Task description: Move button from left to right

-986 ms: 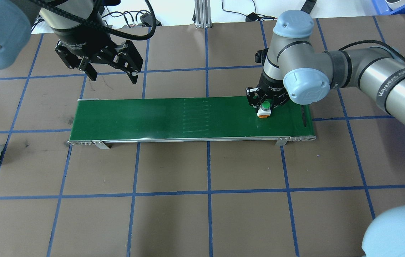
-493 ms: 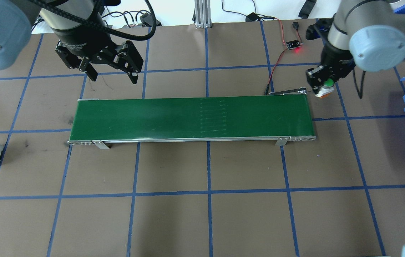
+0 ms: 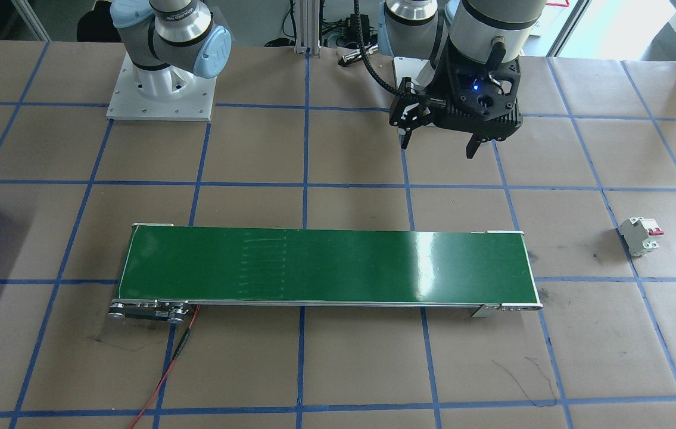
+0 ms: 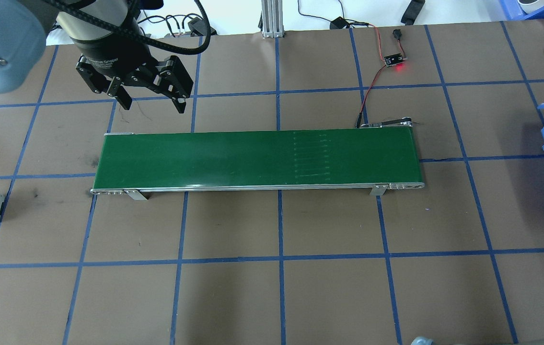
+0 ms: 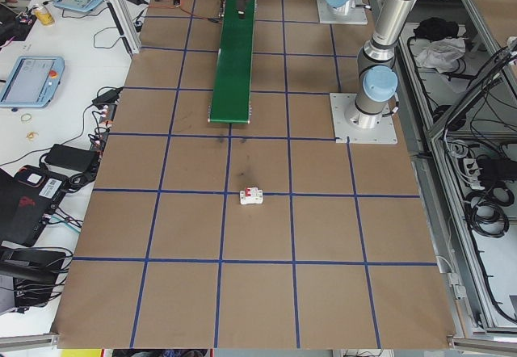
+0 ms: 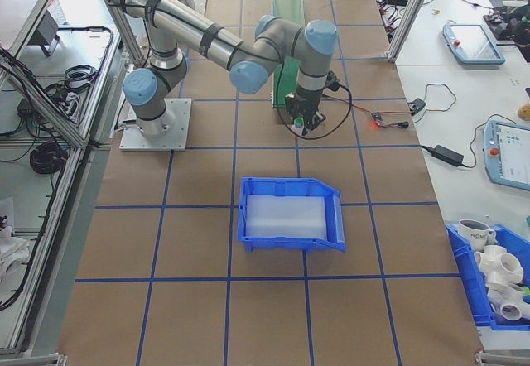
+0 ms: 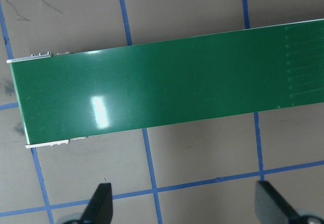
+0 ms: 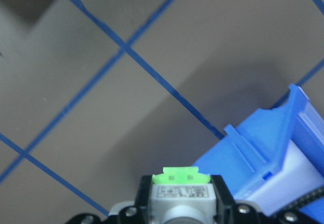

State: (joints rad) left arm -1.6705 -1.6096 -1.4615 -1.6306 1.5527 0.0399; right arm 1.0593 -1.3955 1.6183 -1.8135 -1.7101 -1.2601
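Plainly, the small rigid green-based push-button sat clamped in the right gripper near the blue plastic bin; prob. light, hard, smooth-sided, so gripped across its boxy body. Left gripper hung wide, empty, beside the green conveyor belt.

Bright, even light; belt glare

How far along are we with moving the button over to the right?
Done: the button is off the green belt, which is bare. In hand: the right tool grips it above the table, near the blue bin. Left: set it down and let go. The left tool hangs open.
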